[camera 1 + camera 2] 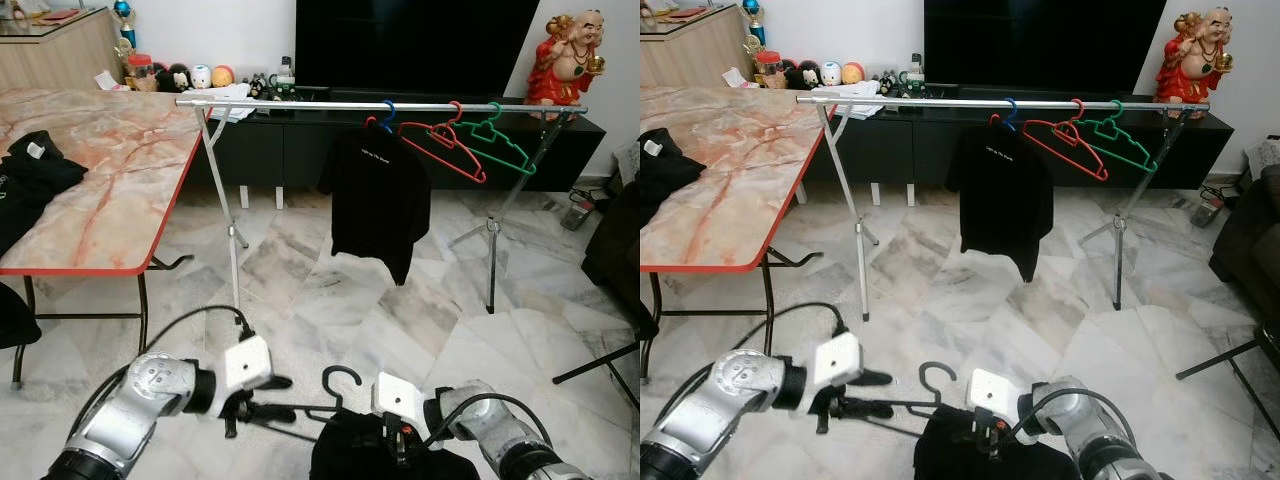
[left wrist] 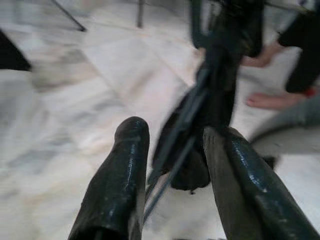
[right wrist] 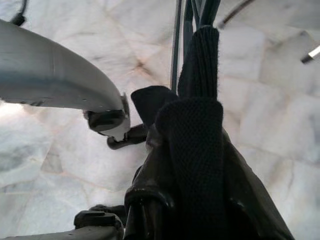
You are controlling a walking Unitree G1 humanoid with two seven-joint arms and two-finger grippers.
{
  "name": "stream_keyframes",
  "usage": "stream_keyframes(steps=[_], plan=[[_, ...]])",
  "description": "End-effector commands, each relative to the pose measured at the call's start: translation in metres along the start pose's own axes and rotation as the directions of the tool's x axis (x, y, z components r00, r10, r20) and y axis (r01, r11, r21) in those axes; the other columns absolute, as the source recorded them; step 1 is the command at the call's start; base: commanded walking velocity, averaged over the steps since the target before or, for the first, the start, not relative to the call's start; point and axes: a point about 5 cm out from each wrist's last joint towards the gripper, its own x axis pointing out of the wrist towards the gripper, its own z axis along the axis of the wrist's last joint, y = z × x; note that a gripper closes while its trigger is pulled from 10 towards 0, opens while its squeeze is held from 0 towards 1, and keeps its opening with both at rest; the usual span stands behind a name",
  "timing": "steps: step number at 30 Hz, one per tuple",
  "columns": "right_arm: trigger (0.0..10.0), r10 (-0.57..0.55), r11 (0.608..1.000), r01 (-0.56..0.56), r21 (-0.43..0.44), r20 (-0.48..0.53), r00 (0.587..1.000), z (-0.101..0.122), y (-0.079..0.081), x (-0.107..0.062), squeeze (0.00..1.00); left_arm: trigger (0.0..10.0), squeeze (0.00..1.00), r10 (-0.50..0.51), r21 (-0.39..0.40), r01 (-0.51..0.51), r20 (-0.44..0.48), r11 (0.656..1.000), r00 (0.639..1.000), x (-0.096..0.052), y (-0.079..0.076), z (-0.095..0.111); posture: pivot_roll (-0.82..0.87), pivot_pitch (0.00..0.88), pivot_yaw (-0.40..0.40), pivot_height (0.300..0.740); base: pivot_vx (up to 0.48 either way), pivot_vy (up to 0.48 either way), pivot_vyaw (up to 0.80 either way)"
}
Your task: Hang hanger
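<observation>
A black hanger (image 1: 338, 383) carrying a black garment (image 1: 360, 450) is held low in front of me, its hook pointing up. My right gripper (image 1: 402, 440) is shut on the garment's collar (image 3: 192, 145), which drapes over its fingers. My left gripper (image 1: 278, 396) stands open, and the hanger's thin arm (image 2: 170, 165) passes between its two fingers (image 2: 120, 185). Ahead, the silver rack rail (image 1: 300, 102) carries a hung black T-shirt (image 1: 378, 200), an empty red hanger (image 1: 440, 145) and an empty green hanger (image 1: 497, 142).
A marble-topped table with a red edge (image 1: 110, 210) stands on the left, with black clothes (image 1: 30, 170) on it. Behind the rack is a dark TV cabinet (image 1: 280, 150). A dark sofa (image 1: 615, 240) is at the right. A person's bare feet (image 2: 270, 100) are close by.
</observation>
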Motion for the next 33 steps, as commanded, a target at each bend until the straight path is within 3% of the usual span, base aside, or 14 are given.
stream_keyframes(steps=[1, 2, 6, 8, 10, 13, 14, 19, 22, 28, 33], plan=[[0.0, -0.081, 0.996, 0.081, 0.023, 0.006, 0.997, -0.003, -0.006, -0.006, 0.00, 10.0, 1.00, 0.070, -0.026, -0.069, 0.033, 0.997, 0.997, -0.003, 0.005, -0.001, 0.08, 0.039, -0.051, 0.740, 0.000, 0.000, 0.00], [0.0, -0.144, 0.988, 0.143, 0.050, 0.031, 0.989, -0.002, -0.011, -0.010, 0.00, 10.0, 1.00, 0.125, -0.055, -0.123, 0.044, 0.991, 0.991, -0.007, 0.006, -0.005, 0.08, 0.042, -0.051, 0.740, 0.000, 0.000, 0.00], [0.0, -0.218, 0.974, 0.210, 0.088, 0.089, 0.972, 0.005, -0.019, -0.015, 0.00, 10.0, 1.00, 0.230, -0.105, -0.223, 0.069, 0.969, 0.971, -0.010, 0.008, -0.011, 0.07, 0.047, -0.048, 0.740, 0.000, 0.000, 0.00], [0.0, -0.283, 0.957, 0.276, 0.088, 0.089, 0.955, 0.007, -0.025, -0.020, 0.00, 10.0, 1.00, 0.361, -0.168, -0.348, 0.058, 0.922, 0.931, -0.011, 0.013, -0.021, 0.07, 0.047, -0.049, 0.740, 0.000, 0.000, 0.00], [0.0, -0.348, 0.935, 0.334, 0.118, 0.140, 0.927, 0.017, -0.034, -0.025, 0.00, 10.0, 1.00, 0.533, -0.187, -0.528, -0.024, 0.829, 0.846, -0.015, 0.015, -0.043, 0.05, 0.049, -0.054, 0.740, 0.000, 0.000, 0.00], [0.0, -0.357, 0.933, 0.343, 0.109, 0.164, 0.920, 0.023, -0.036, -0.026, 0.00, 10.0, 1.00, 0.568, -0.196, -0.567, -0.055, 0.800, 0.821, -0.014, 0.010, -0.052, 0.05, 0.050, -0.058, 0.740, 0.000, 0.000, 0.00], [0.0, -0.346, 0.938, 0.338, 0.075, 0.171, 0.923, 0.028, -0.037, -0.026, 0.00, 10.0, 0.00, 0.565, -0.220, -0.568, -0.082, 0.793, 0.821, -0.010, 0.004, -0.060, 0.05, 0.050, -0.058, 0.740, 0.000, 0.000, 0.00], [0.0, -0.352, 0.935, 0.353, 0.030, 0.198, 0.915, 0.041, -0.043, -0.031, 0.00, 10.0, 0.00, 0.518, -0.249, -0.530, -0.120, 0.811, 0.847, -0.004, -0.007, -0.072, 0.05, 0.049, -0.062, 0.740, 0.000, 0.000, 0.00], [0.0, -0.331, 0.937, 0.349, -0.026, 0.258, 0.908, 0.063, -0.048, -0.037, 0.00, 10.0, 0.00, 0.488, -0.225, -0.512, -0.156, 0.829, 0.859, 0.006, -0.015, -0.084, 0.04, 0.044, -0.063, 0.740, 0.000, 0.000, 0.00], [0.0, -0.262, 0.945, 0.309, -0.109, 0.315, 0.912, 0.085, -0.044, -0.036, 0.00, 10.0, 0.00, 0.491, -0.241, -0.517, -0.164, 0.821, 0.856, 0.018, -0.016, -0.088, 0.03, 0.039, -0.065, 0.740, 0.000, 0.000, 0.00], [0.0, -0.246, 0.945, 0.304, -0.118, 0.355, 0.902, 0.099, -0.043, -0.035, 0.00, 10.0, 0.00, 0.506, -0.229, -0.533, -0.170, 0.814, 0.846, 0.025, -0.013, -0.088, 0.03, 0.036, -0.068, 0.740, 0.000, 0.000, 0.00]])
